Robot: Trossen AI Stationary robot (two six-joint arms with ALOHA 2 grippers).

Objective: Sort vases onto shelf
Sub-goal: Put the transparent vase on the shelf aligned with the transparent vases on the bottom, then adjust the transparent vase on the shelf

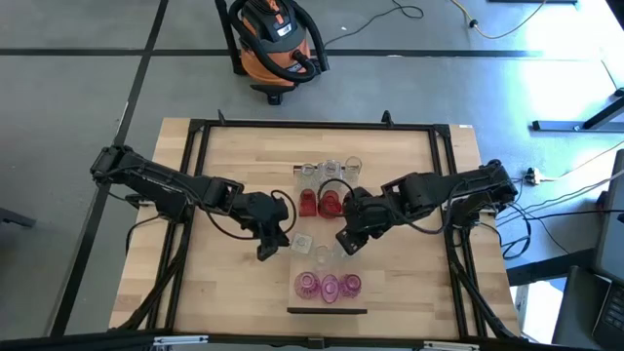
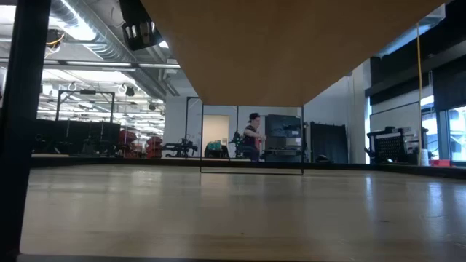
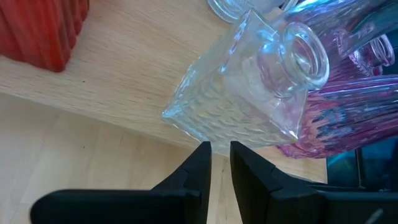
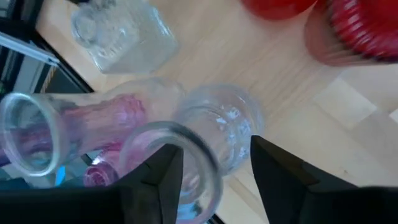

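High view, my left gripper [image 1: 270,251]: over the middle of the bench, left of the shelf [image 1: 329,234], just beside a small square clear vase [image 1: 302,242]
High view, my right gripper [image 1: 344,242]: over the shelf's right side, a clear vase right under its tips
High view, vases: clear ones [image 1: 330,172] at the shelf's far end, two red ones [image 1: 320,203] behind my right gripper, three pink ones [image 1: 329,286] in a row at the near end

Low view: the bench top [image 2: 233,211], the shelf's pale underside [image 2: 277,44] overhead and a person [image 2: 251,138] far off in the room; one of my grippers shows at the top left

Left wrist view, my fingers [image 3: 198,167]: drawn narrow, a thin gap between them, gripping nothing
Left wrist view, square clear vase [image 3: 249,87]: just past my fingertips, apart from them, on the shelf edge with a pink vase [image 3: 348,106] near it

Right wrist view, my fingers [image 4: 165,171]: part open
Right wrist view, round clear vase [image 4: 217,127]: between and just beyond them, not pinched; whether a finger touches it I cannot tell
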